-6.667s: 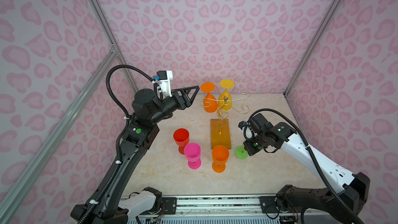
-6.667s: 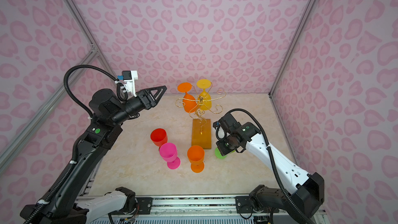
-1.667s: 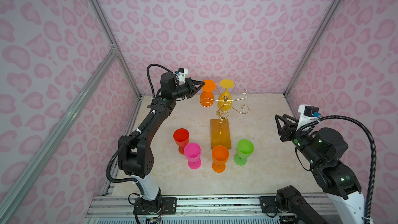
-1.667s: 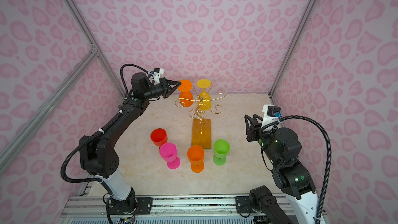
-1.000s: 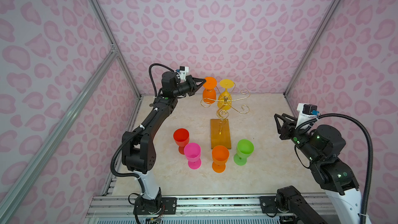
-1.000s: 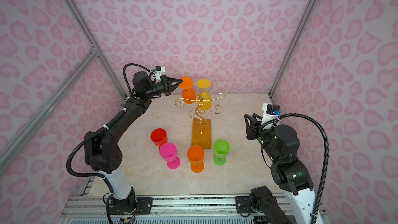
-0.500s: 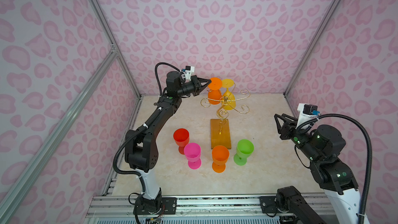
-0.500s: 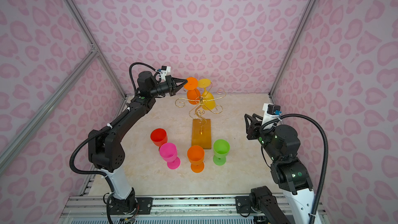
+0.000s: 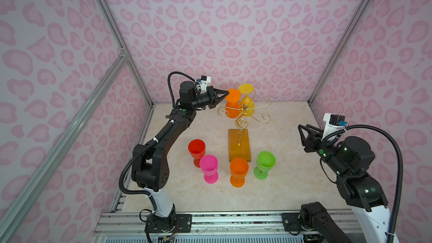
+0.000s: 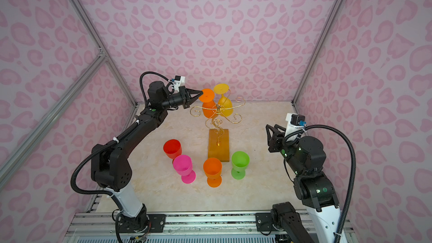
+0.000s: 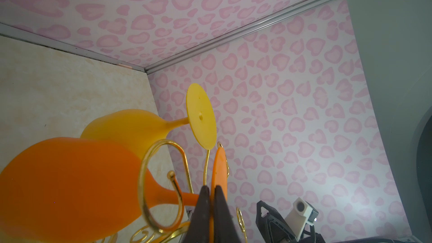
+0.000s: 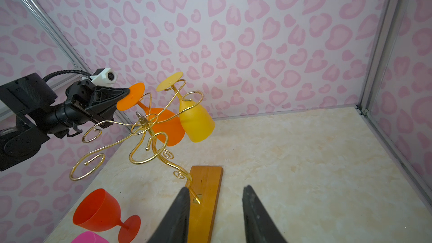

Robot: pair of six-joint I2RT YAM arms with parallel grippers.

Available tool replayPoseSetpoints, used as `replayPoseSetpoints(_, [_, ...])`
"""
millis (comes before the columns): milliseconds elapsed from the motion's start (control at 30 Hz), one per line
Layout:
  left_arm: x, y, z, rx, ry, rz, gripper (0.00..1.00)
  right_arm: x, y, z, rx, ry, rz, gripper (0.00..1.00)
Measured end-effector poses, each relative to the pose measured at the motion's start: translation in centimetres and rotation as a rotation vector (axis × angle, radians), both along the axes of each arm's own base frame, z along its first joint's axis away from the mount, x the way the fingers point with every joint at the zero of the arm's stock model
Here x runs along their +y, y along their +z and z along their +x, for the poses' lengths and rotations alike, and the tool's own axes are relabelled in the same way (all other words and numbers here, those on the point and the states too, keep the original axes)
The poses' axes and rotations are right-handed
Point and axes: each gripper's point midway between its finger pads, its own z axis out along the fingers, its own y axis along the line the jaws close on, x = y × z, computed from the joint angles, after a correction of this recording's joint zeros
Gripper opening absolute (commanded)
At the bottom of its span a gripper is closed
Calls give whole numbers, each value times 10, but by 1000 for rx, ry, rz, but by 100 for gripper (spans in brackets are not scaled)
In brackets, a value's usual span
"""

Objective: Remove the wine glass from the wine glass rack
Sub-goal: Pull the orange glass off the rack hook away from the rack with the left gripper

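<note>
Left wrist view shows the left fingers [image 11: 203, 209] pinched shut on the thin edge of the foot of the orange wine glass [image 11: 70, 183], its stem passing through a gold loop. A yellow glass [image 11: 131, 127] hangs just beyond.

In both top views that arm stretches from the front rail to the back of the counter [image 9: 292, 183], wrist level. The held glass hangs tilted, bowl down, on the wine glass rack [image 9: 239, 146].

Off to the side, the right arm is folded, its right fingers [image 12: 178, 216] partly apart and holding nothing.

Only the top views show all four standing glasses: red glass [image 9: 196, 148], pink glass [image 9: 208, 164], second orange glass [image 9: 239, 168], green glass [image 9: 266, 160].
</note>
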Motion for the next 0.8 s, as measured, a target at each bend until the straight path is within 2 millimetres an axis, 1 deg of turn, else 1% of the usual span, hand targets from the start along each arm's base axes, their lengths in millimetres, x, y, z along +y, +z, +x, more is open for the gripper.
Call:
replayPoseSetpoints(133, [3,1,-3,-5,4,2,5,-1,0,0,0,-2,0,38])
replayPoseSetpoints(333, [14,11,-9,-34,11,1,5,-1,-2,1,7,1,3,38])
replayPoseSetpoints(500, [26,16,-14,-45,30,2,4,0,-5,3,17,4,11,38])
replayPoseSetpoints(700, [43,16,-18,-38,59,6,4,0,-7,4,25,9,12,38])
replayPoseSetpoints(800, [52,20,-20,-42,75,7,4,0,-7,4,26,9,13,38])
